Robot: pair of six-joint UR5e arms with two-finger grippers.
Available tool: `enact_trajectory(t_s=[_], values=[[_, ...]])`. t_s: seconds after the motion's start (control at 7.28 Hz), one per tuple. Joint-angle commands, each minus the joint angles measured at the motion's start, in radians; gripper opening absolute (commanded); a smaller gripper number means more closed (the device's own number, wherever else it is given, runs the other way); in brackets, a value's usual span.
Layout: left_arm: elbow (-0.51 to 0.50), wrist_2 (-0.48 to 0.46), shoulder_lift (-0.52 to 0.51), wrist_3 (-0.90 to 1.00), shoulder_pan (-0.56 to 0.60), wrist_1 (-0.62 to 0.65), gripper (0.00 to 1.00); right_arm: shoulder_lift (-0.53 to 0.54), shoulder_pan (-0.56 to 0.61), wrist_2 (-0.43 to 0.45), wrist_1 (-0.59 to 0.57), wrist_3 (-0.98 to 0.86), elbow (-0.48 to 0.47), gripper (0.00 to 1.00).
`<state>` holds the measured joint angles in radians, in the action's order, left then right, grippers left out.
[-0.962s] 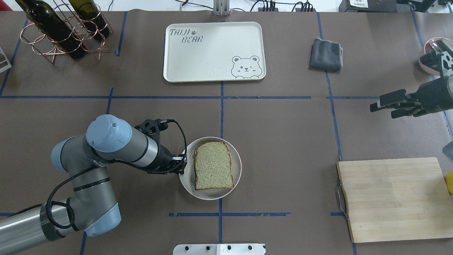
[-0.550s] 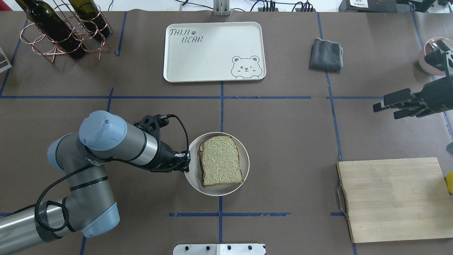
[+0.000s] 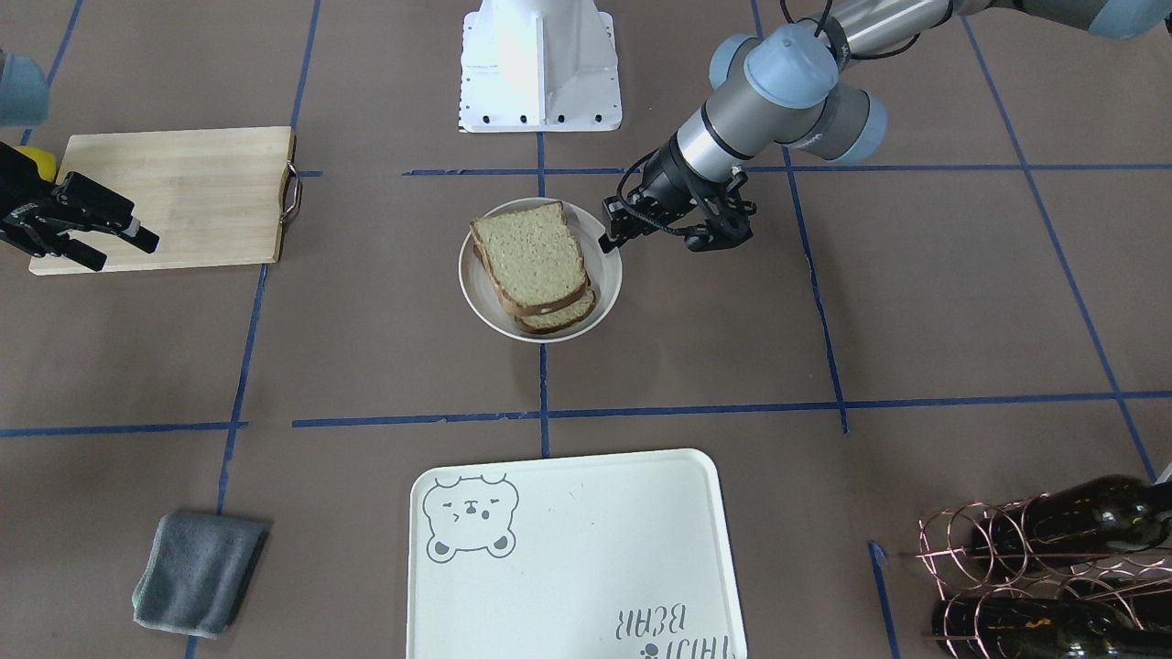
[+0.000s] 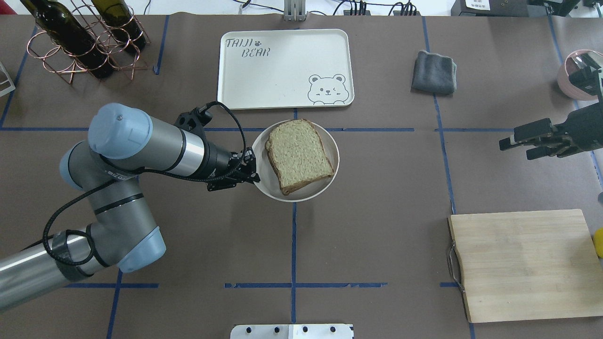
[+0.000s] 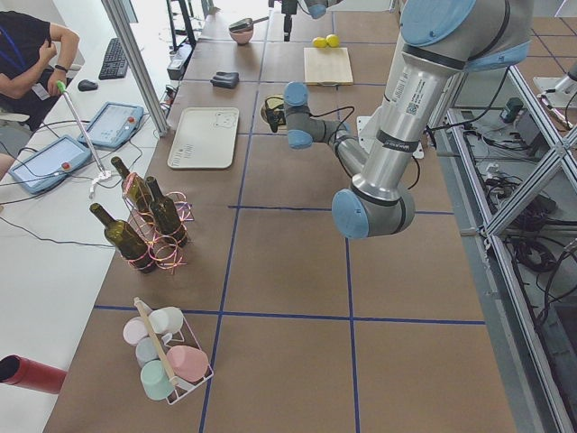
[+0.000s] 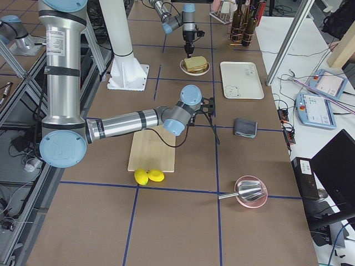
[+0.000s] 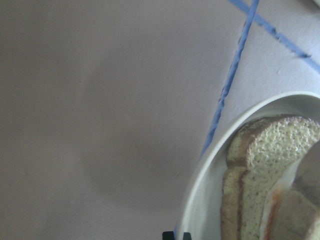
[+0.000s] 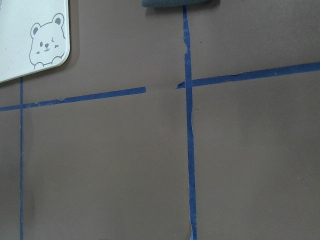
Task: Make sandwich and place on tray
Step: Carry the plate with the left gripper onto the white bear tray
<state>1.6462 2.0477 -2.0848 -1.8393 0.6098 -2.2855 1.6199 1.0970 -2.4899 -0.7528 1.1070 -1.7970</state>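
Sandwich [image 4: 299, 155] is assembled, two slices stacked in the bowl [image 4: 270, 186], whose rim my left hand [image 4: 249, 173] pinches tight. I judge this the carrying step: the bowl is short of the tray [image 4: 282, 70]. Next I must travel level over the tray, lower, then release. My right hand [image 4: 516, 147] idles wide, well apart.

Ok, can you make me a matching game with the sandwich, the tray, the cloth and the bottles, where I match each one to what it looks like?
1 sandwich
2 tray
3 cloth
4 bottles

A grey, folded
B dark glass, lying slanted
C cream, with a bear face
D brown crust, in the white bowl

Pairs: 1-D, 2-C, 3-A, 4-B.
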Motion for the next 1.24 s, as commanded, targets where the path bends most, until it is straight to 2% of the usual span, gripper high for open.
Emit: enact_trajectory(t_s=[0.0,0.27,0.69,1.1], values=[[-0.165,0.0,-0.116,-0.089,0.074,-0.002,0.0,0.012,0.0,0.0,-0.002,0.002,-0.024,1.0],[-0.43,-0.03,-0.272,-0.109,0.111,-0.003,0.0,0.011,0.004,0.0,-0.002,0.002,-0.022,1.0],[-0.684,-0.069,-0.394,-0.279,0.151,-0.089,0.0,0.011,0.014,0.0,-0.002,0.002,-0.027,1.0],[-0.83,-0.098,-0.458,-0.29,0.156,-0.173,0.0,0.009,0.014,0.003,-0.002,0.002,-0.024,1.0]])
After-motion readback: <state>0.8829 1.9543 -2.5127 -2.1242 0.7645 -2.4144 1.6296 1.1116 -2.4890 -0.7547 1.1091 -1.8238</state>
